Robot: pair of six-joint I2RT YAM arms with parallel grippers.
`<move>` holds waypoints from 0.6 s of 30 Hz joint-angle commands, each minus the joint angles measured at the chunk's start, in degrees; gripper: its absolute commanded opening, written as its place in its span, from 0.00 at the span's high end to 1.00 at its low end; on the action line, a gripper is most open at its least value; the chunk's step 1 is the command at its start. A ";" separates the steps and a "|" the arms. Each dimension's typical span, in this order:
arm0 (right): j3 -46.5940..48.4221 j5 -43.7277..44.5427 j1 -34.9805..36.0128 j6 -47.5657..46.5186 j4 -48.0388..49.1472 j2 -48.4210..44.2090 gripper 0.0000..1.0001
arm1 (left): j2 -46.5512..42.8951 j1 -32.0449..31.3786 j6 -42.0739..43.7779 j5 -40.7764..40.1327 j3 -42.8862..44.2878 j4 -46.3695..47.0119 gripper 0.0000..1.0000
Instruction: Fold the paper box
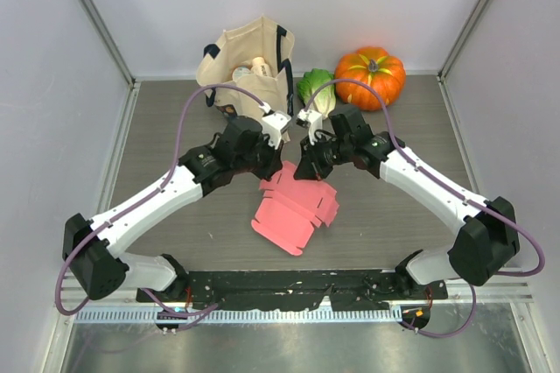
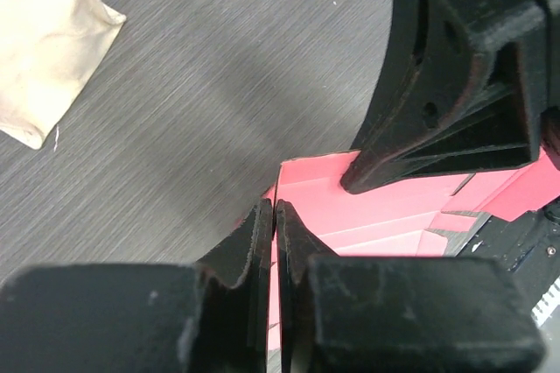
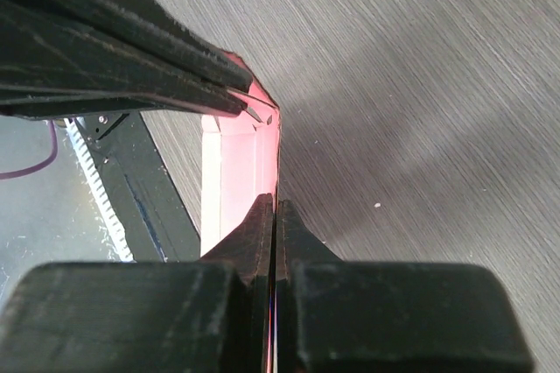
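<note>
Seen from above, my left gripper (image 1: 269, 161) and right gripper (image 1: 306, 165) meet at the far edge of the pink paper box (image 1: 293, 211), which is held up above mid-desk (image 1: 166, 137). From my left wrist, my fingers (image 2: 260, 233) are pinched tight on an upright edge of the card (image 2: 350, 215). From my right wrist, my fingers (image 3: 293, 228) are clamped together on another thin pink edge (image 3: 241, 172).

Pink paper box (image 1: 293, 211), orange pumpkin (image 1: 370, 77), cream bag (image 1: 249, 62), possibly navy-trimmed.
</note>
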 commanded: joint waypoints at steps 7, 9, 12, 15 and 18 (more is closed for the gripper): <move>2.48 26.37 0.26 21.78 1.65 -4.77 0.43 | -3.56 -2.49 -0.32 -12.29 -6.82 10.79 1.00; 4.59 32.83 0.08 30.81 -4.14 -4.60 0.33 | -5.23 -3.37 -2.42 -15.31 -10.87 16.15 1.00; 8.99 48.13 -0.09 41.55 -13.90 -3.72 0.33 | -6.29 -5.56 -3.75 -22.42 -14.48 20.55 1.00; 12.68 47.63 -0.09 45.79 -18.92 -1.96 0.33 | -5.94 -6.27 -4.54 -25.96 -15.63 21.35 1.00; 9.63 38.34 0.00 58.16 -14.91 -2.66 0.38 | -5.76 -6.62 -5.86 -27.54 -16.77 23.11 1.00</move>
